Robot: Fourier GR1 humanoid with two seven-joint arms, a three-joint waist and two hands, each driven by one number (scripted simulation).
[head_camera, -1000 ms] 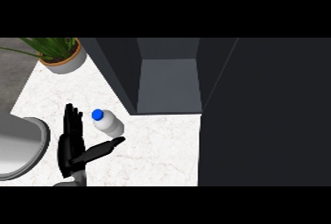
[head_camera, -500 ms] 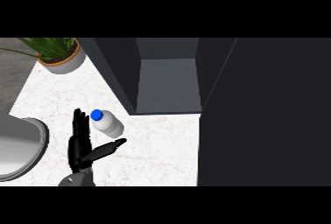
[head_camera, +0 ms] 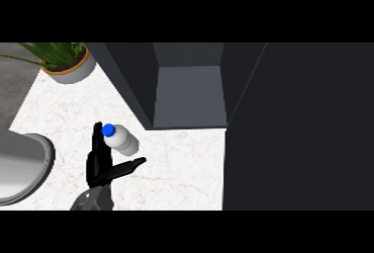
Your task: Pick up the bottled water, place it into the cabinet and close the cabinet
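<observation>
I'm seeing one hand [head_camera: 100,165] coming up from the lower edge at the left of the head view, black, on a grey forearm [head_camera: 91,200]. Going by where it sits I'm taking it for my left hand, though nothing else in view confirms that. Its fingers [head_camera: 97,138] are standing straight and pointing away from me, and the thumb [head_camera: 130,165] is sticking out to the right, so the hand is spread wide and holding nothing.

The bottled water [head_camera: 119,140] is standing just past the thumb, in the crook between thumb and fingers. Its blue cap [head_camera: 109,130] is sitting right against the fingertips on their right side, and its pale body is angling away to the lower right. I cannot tell whether the fingers are actually touching it or only lying alongside; nothing is curling round it.

All this is resting on the white marbled counter [head_camera: 175,163]. At the left edge a grey sink basin [head_camera: 25,168] is curving into view, near the hand's left side.

Farther off, beyond the bottle and to its right, the dark cabinet [head_camera: 190,94] is standing open, its grey inner shelf showing. A large dark panel [head_camera: 300,128] is filling the right side. At the far left corner a potted plant [head_camera: 66,62] is sitting on the counter.
</observation>
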